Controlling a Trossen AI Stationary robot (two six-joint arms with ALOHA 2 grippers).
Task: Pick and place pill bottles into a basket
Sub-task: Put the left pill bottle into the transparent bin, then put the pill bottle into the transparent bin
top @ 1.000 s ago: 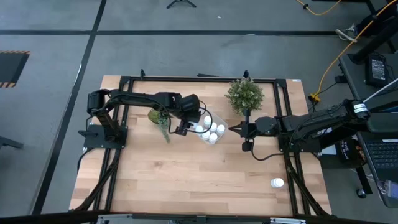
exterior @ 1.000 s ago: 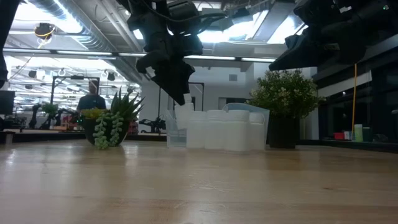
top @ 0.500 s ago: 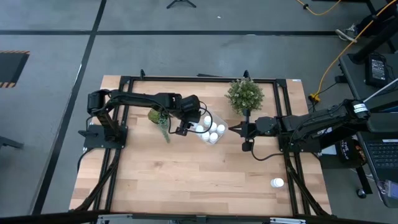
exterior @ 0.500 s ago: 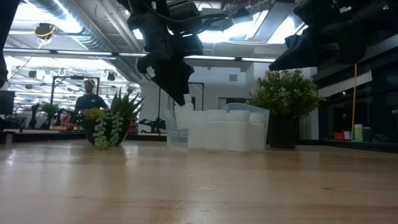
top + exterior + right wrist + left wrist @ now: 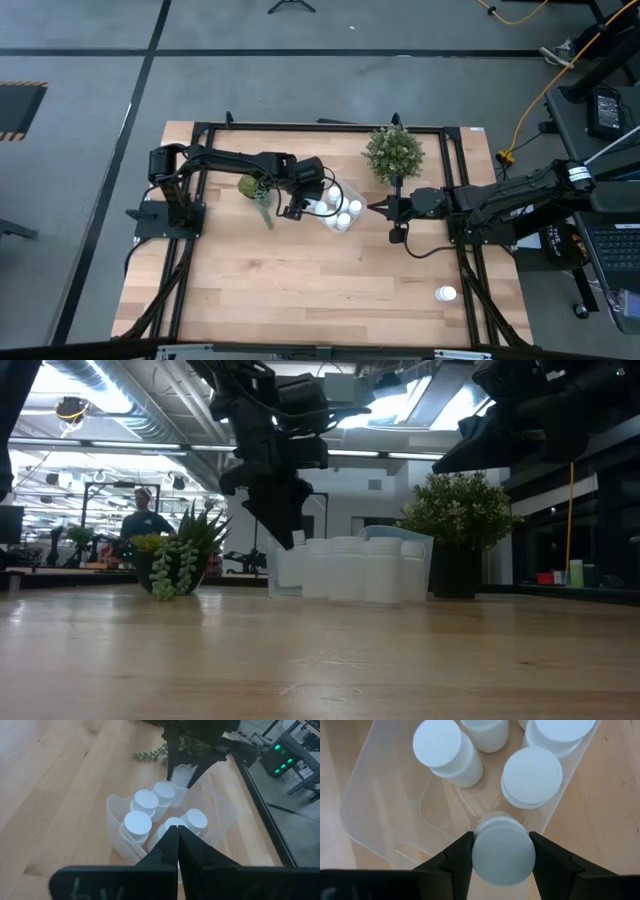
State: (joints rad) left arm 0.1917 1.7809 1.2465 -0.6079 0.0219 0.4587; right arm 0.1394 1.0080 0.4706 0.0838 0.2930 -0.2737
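Note:
The basket (image 5: 338, 206), a clear tub (image 5: 380, 810), stands mid-table with several white pill bottles (image 5: 447, 751) upright inside it. My left gripper (image 5: 503, 855) reaches down over the basket's left corner (image 5: 181, 770), shut on one more pill bottle (image 5: 291, 565). That bottle stands within the basket's walls. Another pill bottle (image 5: 446, 294) lies on the table near the right front corner. My right gripper (image 5: 381, 208) hovers shut just right of the basket, holding nothing (image 5: 176, 834). My left gripper pinches the pill bottle's round cap (image 5: 503, 865) between its two fingers (image 5: 457, 862), one on each side. The fingers slant steeply down from above and from the table's left. The bottle hangs upright inside the basket's corner; whether its bottom touches the floor is hidden.
A bushy potted plant (image 5: 393, 152) stands behind the basket to the right. A small trailing plant (image 5: 255, 190) sits under my left arm. A black frame (image 5: 300, 128) borders the table. The front half of the wooden top (image 5: 300, 290) is bare except for the lone bottle.
My left gripper has sunk a little with the pill bottle, which now sits lower between the basket's walls and stays upright. The gap between the fingers has not changed.

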